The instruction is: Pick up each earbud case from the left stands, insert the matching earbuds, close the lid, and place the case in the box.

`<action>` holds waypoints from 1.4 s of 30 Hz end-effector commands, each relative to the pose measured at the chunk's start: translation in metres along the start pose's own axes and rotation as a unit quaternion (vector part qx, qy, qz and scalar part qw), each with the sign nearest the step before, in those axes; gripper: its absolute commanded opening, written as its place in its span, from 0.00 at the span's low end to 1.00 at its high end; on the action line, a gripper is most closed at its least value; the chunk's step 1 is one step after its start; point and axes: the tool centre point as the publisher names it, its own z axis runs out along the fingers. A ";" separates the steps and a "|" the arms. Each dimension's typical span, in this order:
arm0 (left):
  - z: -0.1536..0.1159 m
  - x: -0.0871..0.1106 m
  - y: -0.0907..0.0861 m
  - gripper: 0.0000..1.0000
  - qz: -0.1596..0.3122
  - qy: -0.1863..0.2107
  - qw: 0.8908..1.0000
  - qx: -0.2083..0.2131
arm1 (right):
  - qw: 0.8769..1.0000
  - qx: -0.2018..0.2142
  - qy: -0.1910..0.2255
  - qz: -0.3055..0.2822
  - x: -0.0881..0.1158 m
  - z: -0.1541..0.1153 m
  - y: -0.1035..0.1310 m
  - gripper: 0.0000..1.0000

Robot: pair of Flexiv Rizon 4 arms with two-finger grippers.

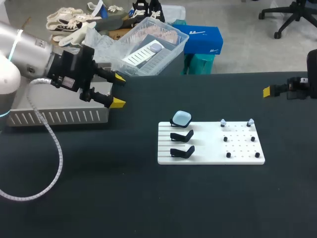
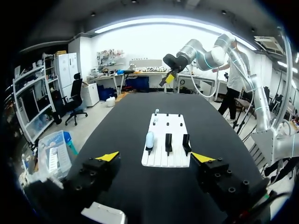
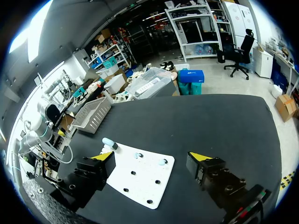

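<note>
The left gripper (image 2: pixel 155 157) hangs released, fingers spread wide, over the table's far left corner by the box (image 1: pixel 59 117). Straight ahead of it, a little off its centre line, the case (image 2: pixel 149 139) sits near the board's (image 2: pixel 175 161) near edge, beside two empty stands (image 2: pixel 168 142). In the head view this is the board's far left corner. The case looks longer along the gripper's line of approach than across it, so the fingers would likely straddle its narrow side. The right gripper (image 3: pixel 153 156), also released, hovers beyond the board's right edge. The left arm seems the nearer.
</note>
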 end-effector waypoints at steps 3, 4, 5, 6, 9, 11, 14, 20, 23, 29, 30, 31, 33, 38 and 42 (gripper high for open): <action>0.020 0.006 0.003 1.00 0.006 -0.001 1.000 0.005 | 1.000 0.000 0.000 0.000 0.000 0.000 0.000 1.00; 0.023 0.007 0.003 1.00 0.006 -0.001 1.000 0.003 | 1.000 0.000 0.000 0.000 0.000 0.000 0.000 1.00; 0.025 0.008 0.003 1.00 0.007 -0.003 1.000 0.002 | 1.000 0.000 0.000 0.000 0.000 0.000 0.000 1.00; 0.027 0.009 0.003 1.00 0.007 -0.003 1.000 0.003 | 1.000 0.000 0.000 0.000 0.000 0.000 0.000 1.00; 0.034 0.011 0.003 1.00 0.017 -0.010 1.000 0.005 | 1.000 0.000 0.000 0.000 0.000 0.000 0.000 1.00; 0.041 0.011 0.003 1.00 0.013 -0.008 1.000 0.015 | 1.000 0.000 0.000 0.000 0.000 0.000 0.000 1.00; 0.051 0.010 0.004 1.00 0.017 -0.010 0.999 0.029 | 1.000 0.000 0.000 0.000 0.000 0.000 0.000 1.00; 0.070 0.008 0.003 1.00 0.024 -0.005 0.999 0.043 | 1.000 0.000 0.000 0.000 0.000 0.000 0.000 1.00; 0.080 0.009 0.002 1.00 0.025 -0.005 0.999 0.046 | 1.000 0.000 0.000 0.000 0.000 0.000 0.000 1.00; 0.108 0.014 0.003 0.91 0.031 -0.002 0.999 0.033 | 1.000 0.000 0.000 0.000 0.000 0.000 0.000 1.00; 0.110 0.015 0.004 0.82 0.032 -0.001 0.999 0.032 | 1.000 0.000 0.000 0.000 0.000 0.000 0.000 1.00; 0.112 0.015 0.004 0.80 0.033 0.000 0.999 0.031 | 1.000 0.000 0.000 0.000 0.000 0.000 0.000 1.00; 0.116 0.015 0.006 0.71 0.032 0.001 0.999 0.030 | 1.000 0.000 0.000 0.000 0.000 0.000 0.000 1.00; 0.123 0.018 0.008 0.48 0.023 -0.003 1.000 0.011 | 1.000 0.000 0.000 0.000 0.000 0.000 0.000 1.00; 0.132 0.020 0.013 0.40 0.019 -0.010 1.000 -0.010 | 1.000 0.000 0.000 0.000 0.000 0.000 0.000 1.00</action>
